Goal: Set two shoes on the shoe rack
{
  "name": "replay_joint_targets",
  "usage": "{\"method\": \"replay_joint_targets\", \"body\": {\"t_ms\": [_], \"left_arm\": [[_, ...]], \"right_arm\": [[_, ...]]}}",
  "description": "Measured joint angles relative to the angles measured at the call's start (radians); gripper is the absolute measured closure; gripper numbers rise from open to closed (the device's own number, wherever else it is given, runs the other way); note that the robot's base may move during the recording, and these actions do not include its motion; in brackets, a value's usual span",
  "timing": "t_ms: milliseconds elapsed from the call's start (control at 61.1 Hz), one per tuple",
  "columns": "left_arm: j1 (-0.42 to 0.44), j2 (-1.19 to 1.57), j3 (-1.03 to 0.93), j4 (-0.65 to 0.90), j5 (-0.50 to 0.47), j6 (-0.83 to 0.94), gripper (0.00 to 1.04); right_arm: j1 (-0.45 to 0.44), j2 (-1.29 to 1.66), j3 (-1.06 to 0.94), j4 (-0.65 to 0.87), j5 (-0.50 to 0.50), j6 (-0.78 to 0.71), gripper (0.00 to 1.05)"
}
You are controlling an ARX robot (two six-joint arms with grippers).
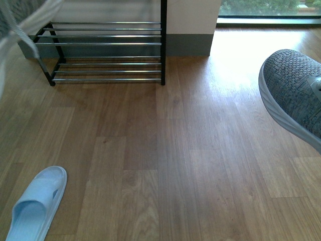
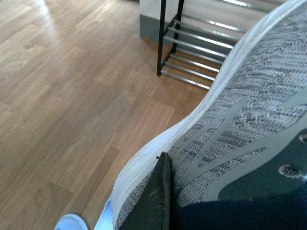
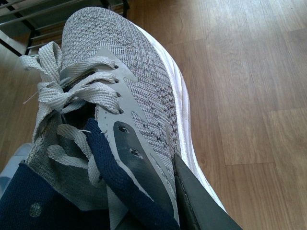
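Robot: Closest to my right wrist lens is the right sneaker (image 3: 139, 81), gray knit on a white sole, lifted clear of the wood floor (image 1: 165, 165). Well ahead of that hand, past the toe, stands the shoe rack (image 1: 105, 36). My other hand carries the left sneaker (image 2: 249, 120) nearer to it.

Operator: How will they handle?

Robot: Light and soft, I judge. The knit upper would buckle under a hard pinch, and the loose laces could snag a chrome bar. The firmer collar and the side panel by the eyelets look like the places to hold, and that is where I have them.

Operator: And your hands?

Robot: My right gripper (image 3: 158, 211) is clamped at the collar, with one dark finger (image 3: 196, 201) flat on the outer side. The other is hidden, inside the navy lining I take it. That arm hangs out wide, with the shoe tilted. My left gripper (image 2: 192, 211) bites likewise, its finger (image 2: 162, 191) against the sole edge, raised, with the toe aimed at the rack. Low behind that hand lies a pale blue slide sandal (image 1: 37, 203).
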Motion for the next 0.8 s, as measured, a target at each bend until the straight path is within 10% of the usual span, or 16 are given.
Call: {"method": "replay_joint_targets", "body": {"t_ms": [803], "left_arm": [[-0.006,0.003,-0.003,0.008,0.006,0.008,1.03]], "right_arm": [[-0.002,0.000,0.000,0.000,0.006,0.000,1.03]]}}
